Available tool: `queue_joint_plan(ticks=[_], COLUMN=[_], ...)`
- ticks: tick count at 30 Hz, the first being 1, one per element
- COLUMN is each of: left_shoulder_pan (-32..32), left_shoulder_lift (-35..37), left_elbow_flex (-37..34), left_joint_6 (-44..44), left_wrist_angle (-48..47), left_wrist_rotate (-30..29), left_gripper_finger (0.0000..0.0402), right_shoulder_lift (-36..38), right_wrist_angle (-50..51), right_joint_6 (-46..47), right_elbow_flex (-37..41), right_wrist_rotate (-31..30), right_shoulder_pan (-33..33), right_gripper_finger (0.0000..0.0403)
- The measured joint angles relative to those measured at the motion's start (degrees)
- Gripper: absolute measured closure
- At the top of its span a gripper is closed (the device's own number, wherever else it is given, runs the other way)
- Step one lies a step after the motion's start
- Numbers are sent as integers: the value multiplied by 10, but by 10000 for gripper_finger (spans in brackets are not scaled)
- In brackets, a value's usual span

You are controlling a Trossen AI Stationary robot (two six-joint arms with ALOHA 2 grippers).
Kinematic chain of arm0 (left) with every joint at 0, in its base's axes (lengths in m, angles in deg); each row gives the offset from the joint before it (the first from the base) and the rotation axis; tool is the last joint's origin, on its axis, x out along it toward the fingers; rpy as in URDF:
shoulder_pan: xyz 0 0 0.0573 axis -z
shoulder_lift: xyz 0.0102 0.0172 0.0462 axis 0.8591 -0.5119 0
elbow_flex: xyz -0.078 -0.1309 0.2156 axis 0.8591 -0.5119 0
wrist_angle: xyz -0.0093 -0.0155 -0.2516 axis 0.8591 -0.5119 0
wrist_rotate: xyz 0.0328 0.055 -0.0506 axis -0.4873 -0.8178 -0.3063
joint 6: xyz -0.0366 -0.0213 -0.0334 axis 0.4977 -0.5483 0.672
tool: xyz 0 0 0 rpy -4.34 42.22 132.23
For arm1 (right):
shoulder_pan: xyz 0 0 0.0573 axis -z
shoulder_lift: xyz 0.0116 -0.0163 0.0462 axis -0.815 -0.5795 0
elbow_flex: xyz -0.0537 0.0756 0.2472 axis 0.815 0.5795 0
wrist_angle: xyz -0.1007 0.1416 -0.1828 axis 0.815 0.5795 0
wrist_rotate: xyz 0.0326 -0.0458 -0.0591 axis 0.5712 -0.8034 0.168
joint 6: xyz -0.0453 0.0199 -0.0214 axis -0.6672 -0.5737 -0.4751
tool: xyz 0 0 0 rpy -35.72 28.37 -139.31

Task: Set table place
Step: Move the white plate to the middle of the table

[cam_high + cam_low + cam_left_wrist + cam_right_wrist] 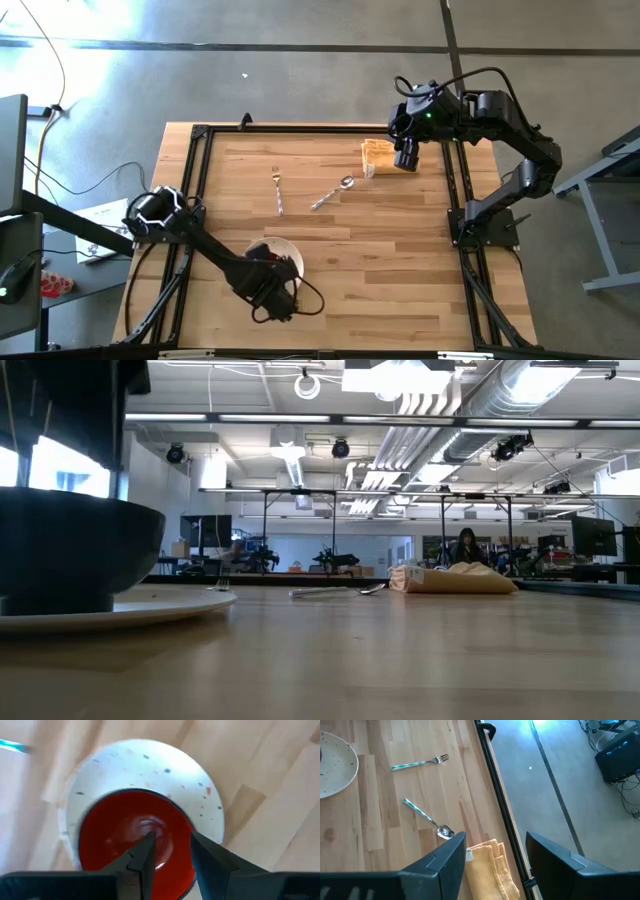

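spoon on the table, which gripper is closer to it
Right. The right gripper hangs open over the yellow cloth, just beside the spoon. The left gripper is across the table, above the red bowl on the plate.

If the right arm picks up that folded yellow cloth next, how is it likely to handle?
The yellow cloth lies in soft stacked folds, so it would probably sag and unfold when lifted by one edge. It looks light, so a push would likely slide or bunch it across the table. The right gripper hangs open above it.
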Motion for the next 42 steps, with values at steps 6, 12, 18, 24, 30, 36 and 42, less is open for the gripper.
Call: queue_joint_plan(ticks=[6, 12, 18, 24, 30, 36, 42], left_shoulder_pan=[0, 0, 0, 0, -22, -54, -79], left_shoulder_lift=[0, 18, 24, 41, 114, 198, 267], left_elbow_flex=[99, 133, 134, 133, 134, 134, 134], left_joint_6=[36, 78, 94, 69, -48, -197, -296], left_wrist_angle=[-140, -204, -202, -202, -202, -203, -203], left_wrist_rotate=[-53, -89, -104, -138, -198, -237, -269], left_gripper_finger=[311, 318, 318, 318, 319, 319, 319], right_shoulder_lift=[-1, 9, 56, 58, 6, -62, -181], right_wrist_angle=[23, -8, -186, -364, -441, -552, -550], right_joint_6=[31, 52, 84, 141, 213, 268, 260], right_elbow_flex=[0, 74, 319, 492, 507, 457, 356], right_wrist_rotate=[76, 94, 172, 212, 219, 201, 176], right_shoulder_pan=[-1, -16, -39, -70, -106, -143, -169], right_gripper_finger=[206, 206, 206, 258, 392, 400, 403])
